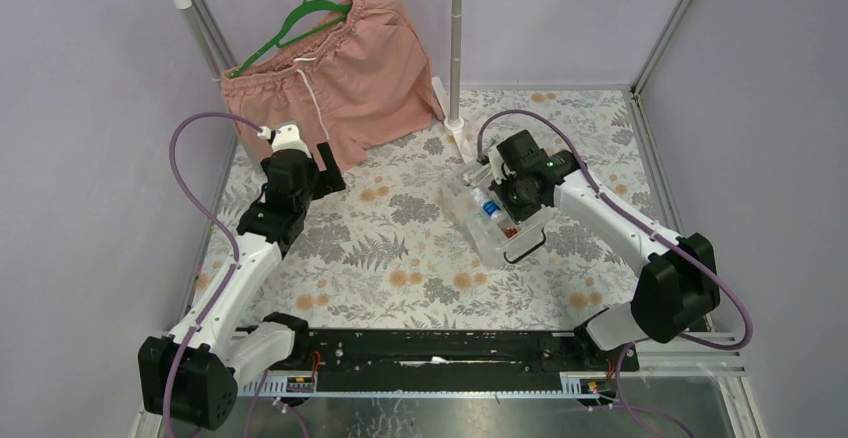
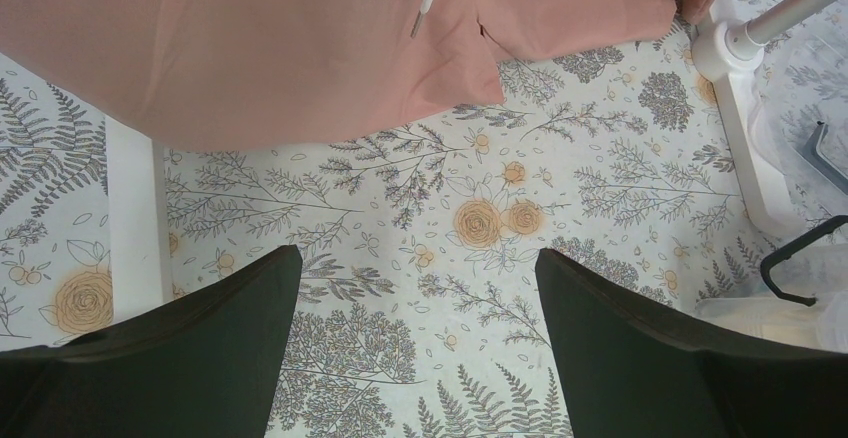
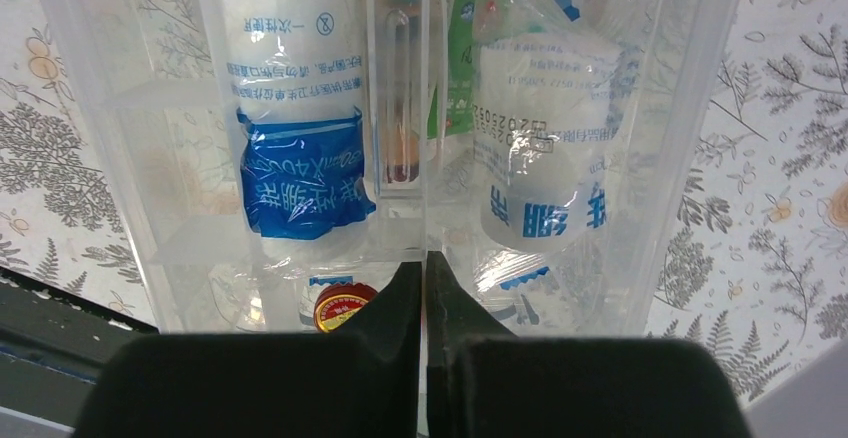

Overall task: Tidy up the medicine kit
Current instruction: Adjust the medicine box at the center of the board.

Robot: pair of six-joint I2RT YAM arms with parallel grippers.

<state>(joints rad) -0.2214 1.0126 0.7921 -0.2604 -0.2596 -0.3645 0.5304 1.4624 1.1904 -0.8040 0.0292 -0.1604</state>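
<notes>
**Right tool pinched shut over the kit**

Right tool (image 3: 425, 276), fingers together on a thin clear handle, hangs over the clear medicine kit box (image 3: 140, 158), which sits right of centre on the floral surface (image 1: 400, 258). The rack foot (image 1: 455, 128) is just behind the box, and there's open room to its left. Left tool (image 2: 418, 268) gapes wide near the pink shorts (image 1: 340, 68), well apart from the box.

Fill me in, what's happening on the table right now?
The right fingers are shut on the thin handle of the clear medicine kit box, which holds wrapped bandage rolls and a red-lidded jar. The left fingers are wide open over the floral table beside the pink shorts, holding nothing.
</notes>
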